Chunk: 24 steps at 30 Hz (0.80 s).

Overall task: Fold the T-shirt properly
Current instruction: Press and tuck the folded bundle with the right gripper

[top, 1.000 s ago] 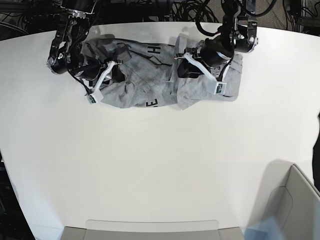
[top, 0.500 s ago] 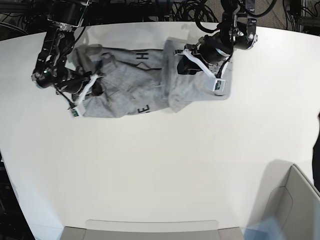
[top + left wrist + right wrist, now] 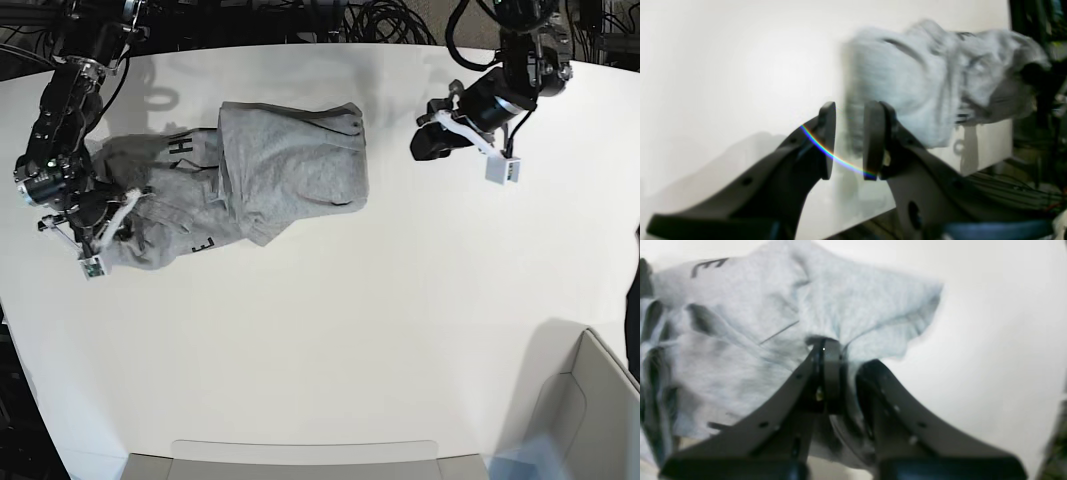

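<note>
The heather-grey T-shirt (image 3: 290, 170) lies bunched on the white table (image 3: 350, 330) at the upper left, one part folded over the rest, with black letters showing near its left side. My right gripper (image 3: 112, 218) is at the shirt's left end. In the right wrist view that gripper (image 3: 843, 363) is shut on a pinch of the T-shirt (image 3: 840, 300). My left gripper (image 3: 425, 143) hovers to the right of the shirt, apart from it. In the left wrist view this gripper (image 3: 848, 133) is open with nothing between its pads, and the T-shirt (image 3: 907, 83) lies blurred beyond it.
A grey box (image 3: 590, 400) stands at the bottom right corner and a grey tray (image 3: 300, 460) at the front edge. Black cables (image 3: 380, 20) run behind the table's far edge.
The shirt has been dragged left across the table with my right gripper shut on it. My left gripper moved off to the right.
</note>
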Motion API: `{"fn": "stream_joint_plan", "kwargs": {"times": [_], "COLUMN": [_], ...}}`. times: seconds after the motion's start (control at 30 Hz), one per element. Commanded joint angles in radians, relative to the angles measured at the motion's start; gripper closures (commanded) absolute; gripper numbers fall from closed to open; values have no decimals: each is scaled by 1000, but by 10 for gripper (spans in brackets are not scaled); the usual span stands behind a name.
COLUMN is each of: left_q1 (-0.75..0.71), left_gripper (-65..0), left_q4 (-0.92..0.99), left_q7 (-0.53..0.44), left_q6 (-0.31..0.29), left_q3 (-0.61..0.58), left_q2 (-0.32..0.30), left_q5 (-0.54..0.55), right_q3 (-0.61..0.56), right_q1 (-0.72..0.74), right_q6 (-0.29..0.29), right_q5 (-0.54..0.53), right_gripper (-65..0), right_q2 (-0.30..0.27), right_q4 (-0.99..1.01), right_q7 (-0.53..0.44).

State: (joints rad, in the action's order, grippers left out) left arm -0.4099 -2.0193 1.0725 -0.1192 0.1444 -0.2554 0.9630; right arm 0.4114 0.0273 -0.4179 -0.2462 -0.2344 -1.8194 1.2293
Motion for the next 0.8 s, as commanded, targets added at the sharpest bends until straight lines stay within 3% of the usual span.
{"fn": "stream_joint_plan", "kwargs": {"times": [0.0,0.3,0.43,0.6,0.77], "left_q1": [-4,-4,-1,1,1], "left_gripper": [-140,-140,-140,-140,-140], "left_q4": [-16,-13,2,5,7], "left_q7": [-2,-1,-1,-1,-1], "left_q6": [0,0,0,0,0], "left_q3": [19,48,50,51,47], "left_q2": [-22,-52,-52,-58,-58], "left_q5": [17,12,11,11,11], "right_q3": [-41,-470,-624,-748,-800], "right_q1": [0,-20,-69,-94,-68], "right_q6": [-6,14,14,17,109], "right_q5": [11,474,629,675,670], "right_gripper": [0,0,0,0,0], "right_q2": [16,278,367,391,390], "right_q4": [-58,-131,-130,-89,-12], "right_q7": [-16,-23,-81,-92,-93]}}
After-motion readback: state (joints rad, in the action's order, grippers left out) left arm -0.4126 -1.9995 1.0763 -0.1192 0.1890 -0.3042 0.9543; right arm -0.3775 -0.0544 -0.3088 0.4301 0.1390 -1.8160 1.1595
